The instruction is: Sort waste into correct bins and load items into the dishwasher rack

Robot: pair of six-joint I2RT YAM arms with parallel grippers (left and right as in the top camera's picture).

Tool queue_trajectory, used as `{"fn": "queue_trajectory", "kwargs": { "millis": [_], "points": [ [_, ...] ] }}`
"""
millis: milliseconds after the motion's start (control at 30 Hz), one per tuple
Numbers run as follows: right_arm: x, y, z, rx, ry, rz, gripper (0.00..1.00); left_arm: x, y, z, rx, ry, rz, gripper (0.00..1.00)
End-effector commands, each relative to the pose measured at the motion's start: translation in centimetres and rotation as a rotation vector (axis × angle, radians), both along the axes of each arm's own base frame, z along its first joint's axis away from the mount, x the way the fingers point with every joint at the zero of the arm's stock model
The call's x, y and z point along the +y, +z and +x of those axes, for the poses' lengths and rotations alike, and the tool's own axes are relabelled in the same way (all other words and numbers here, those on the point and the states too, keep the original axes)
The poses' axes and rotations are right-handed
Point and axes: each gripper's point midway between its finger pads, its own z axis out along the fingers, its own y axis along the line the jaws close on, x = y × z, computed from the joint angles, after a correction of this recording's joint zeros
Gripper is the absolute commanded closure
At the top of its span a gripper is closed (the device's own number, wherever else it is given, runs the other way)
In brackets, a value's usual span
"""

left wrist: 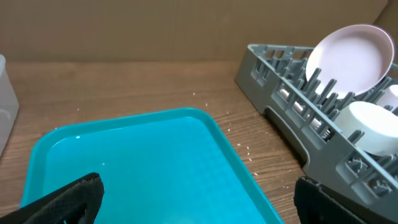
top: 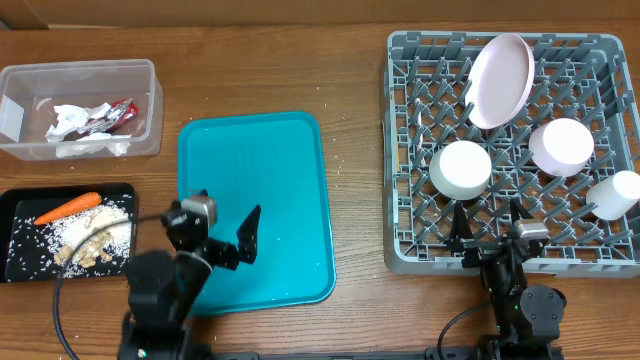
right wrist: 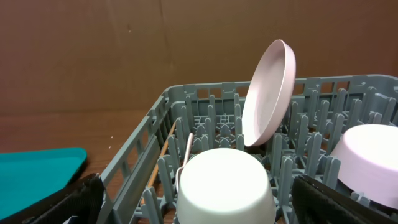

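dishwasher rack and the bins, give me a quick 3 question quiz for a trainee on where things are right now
1. True or false: the pink plate stands on edge in the dishwasher rack.
2. Where does the carrot piece lie? A) clear tub B) black tray C) teal tray
3. Fill in: the left gripper and the right gripper both have their jaws ___.

Key: 1 true; 2 B; 3 open
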Motion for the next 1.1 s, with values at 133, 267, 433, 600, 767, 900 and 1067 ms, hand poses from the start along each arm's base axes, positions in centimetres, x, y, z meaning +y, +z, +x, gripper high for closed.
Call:
{"fn": "queue_trajectory", "kwargs": {
  "millis": [133,267,433,600,767,900,1067],
  "points": [
    [-0.1,-0.2,0.0,-0.004,-0.007,-0.004,0.00,0.2,-1.3,-1.3,-0.150,0.010,0.007,0.00],
    [-0.1,-0.2,0.0,-0.004,-0.006,-0.004,0.00,1.2,-2.0,-1.4,-0.184,0.068,0.013,0.00],
    [-0.1,-0.2,0.0,-0.004,-0.007,-0.004,0.00,2.9,-2.9,-1.2,-0.186,0.174,-0.024,0.00],
    [-0.1,-0.2,0.0,-0.004,-0.007,-0.004,0.00,4.1,-3.2,-1.0,-0.174,0.232,-0.005,0.00],
    [-0.1,-0.2,0.0,-0.004,-0.006,-0.004,0.00,5.2,-3.2,-0.9,-0.174,0.277,0.001,0.00],
    [-0.1,-0.2,0.0,-0.004,-0.006,-0.004,0.00,6.1,-3.2,-0.9,-0.175,0.315,0.005,0.00],
    [-0.1,-0.2,0.0,-0.004,-0.007,-0.004,0.00,6.3,-3.2,-0.9,-0.175,0.320,0.005,0.00]
  ]
}}
